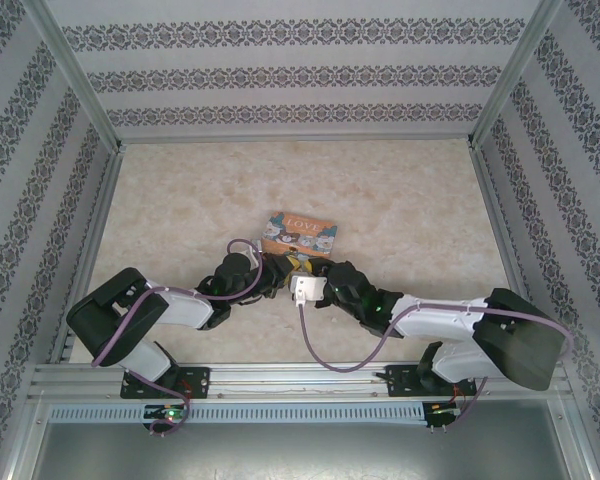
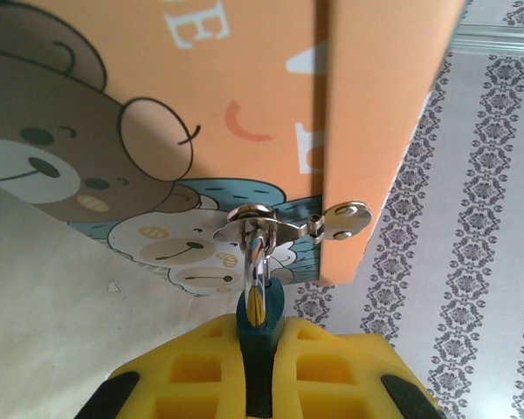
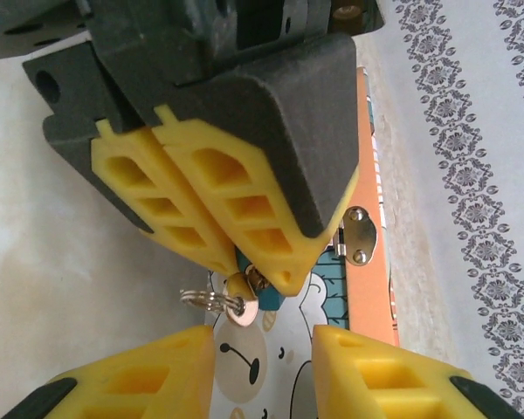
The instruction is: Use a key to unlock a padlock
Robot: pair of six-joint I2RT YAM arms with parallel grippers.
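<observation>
Left claw (image 2: 258,351) pinching padlock (image 2: 275,305); key (image 3: 241,308) seated. My right claw (image 3: 262,371) spread. Turn and shackle (image 2: 256,262) release not yet done.

You are pinching the yellow-fingered left gripper (image 2: 255,336) closed at bottom centre; the yellow-fingered right gripper (image 3: 262,342) is gaping.

You can read one word, "LOVE", in pale capitals along the far edge of the box (image 1: 300,235), which lies near the middle of the table (image 1: 180,200). From the left wrist, you get a white "E" on the box's (image 2: 244,70) orange face. The white letter fragments beside it are too cut off to read.
</observation>
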